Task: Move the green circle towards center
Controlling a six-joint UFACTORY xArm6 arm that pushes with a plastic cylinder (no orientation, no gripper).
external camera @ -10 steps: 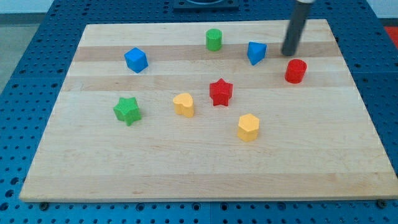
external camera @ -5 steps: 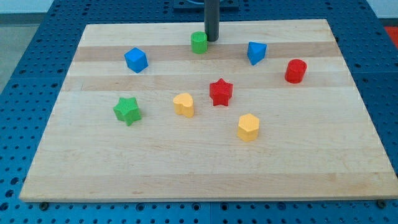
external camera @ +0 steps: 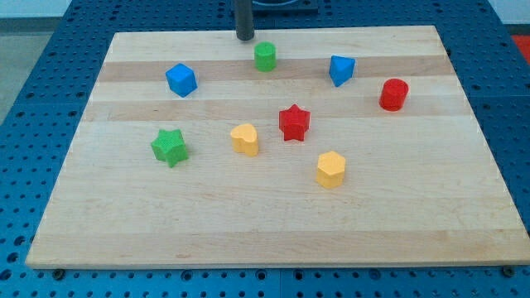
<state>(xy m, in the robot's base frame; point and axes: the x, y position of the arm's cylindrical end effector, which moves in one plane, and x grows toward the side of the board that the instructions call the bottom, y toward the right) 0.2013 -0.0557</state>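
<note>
Right at the top edge of the wooden board (external camera: 273, 232) stood my tip (external camera: 245, 38), the bottom end of a dark rod that came straight down from the view's top. It held nothing and touched no block. The green circle (external camera: 265, 57) was the nearest block, just below my tip and a little toward the view's right, with a small gap of bare wood between them. That green circle sat near the top of the board, above the middle. To the view's right of it was a blue block (external camera: 341, 69) with slanted sides, and further right and a bit lower was a red round block (external camera: 394, 94). To the view's left was a blue cube (external camera: 180, 79). Near the middle of the board sat a red star (external camera: 293, 122), and just to its left was a yellow block (external camera: 245, 139) shaped a bit like a heart. Below the red star, toward the view's right, sat a yellow block with six sides (external camera: 330, 169). A green star (external camera: 170, 147) sat well apart on the left side.
</note>
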